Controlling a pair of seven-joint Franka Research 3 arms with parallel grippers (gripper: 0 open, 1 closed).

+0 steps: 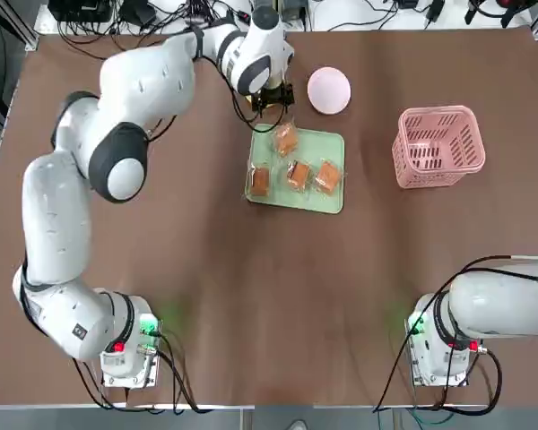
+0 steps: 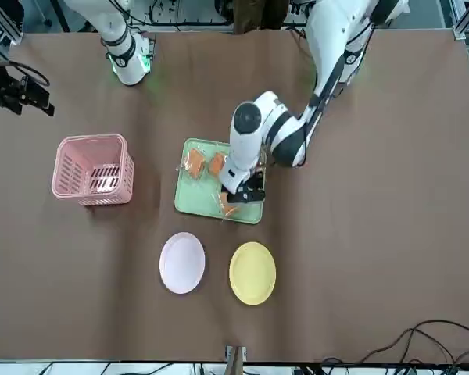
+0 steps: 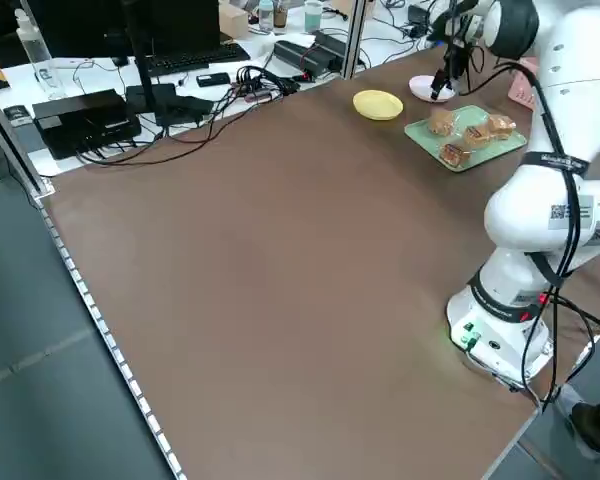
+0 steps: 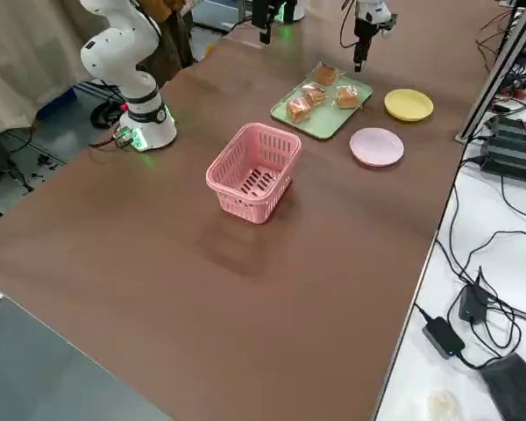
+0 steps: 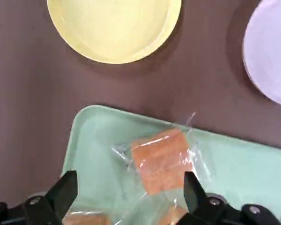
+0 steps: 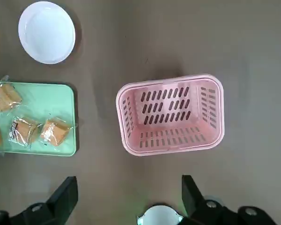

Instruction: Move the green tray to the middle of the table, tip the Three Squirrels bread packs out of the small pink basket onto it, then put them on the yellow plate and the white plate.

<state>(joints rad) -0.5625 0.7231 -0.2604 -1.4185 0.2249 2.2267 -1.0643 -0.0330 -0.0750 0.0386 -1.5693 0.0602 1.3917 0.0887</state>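
So the green tray [image 1: 298, 170] is sitting around the middle of the worktop [image 1: 251, 296], a bit toward the far side. Four bread packs [image 1: 297, 175] are lying on it: three in a loose row and one more [image 5: 163, 159] nearer the plates.

The left tool [image 1: 273, 97] is reaching out over the far edge of the tray, hanging right above that lone pack. Its fingers are spread wide with nothing between them, and the wrist view shows the pack framed between the two fingertips [image 5: 65, 187] without either one touching it.

Yellow plate [image 2: 252, 272] and white plate [image 2: 182, 262] are side by side just past the tray, not touching each other, both bare. From overhead the arm covers the yellow one.

The pink basket [image 1: 438, 146] stands upright with nothing in it, off to the robot's right of the tray and well apart from it.

The right arm is pulled back near its base [image 1: 439, 345], and its tool [image 6: 129, 197] looks down on the basket and tray from high up. Fingers wide too, holding nothing.
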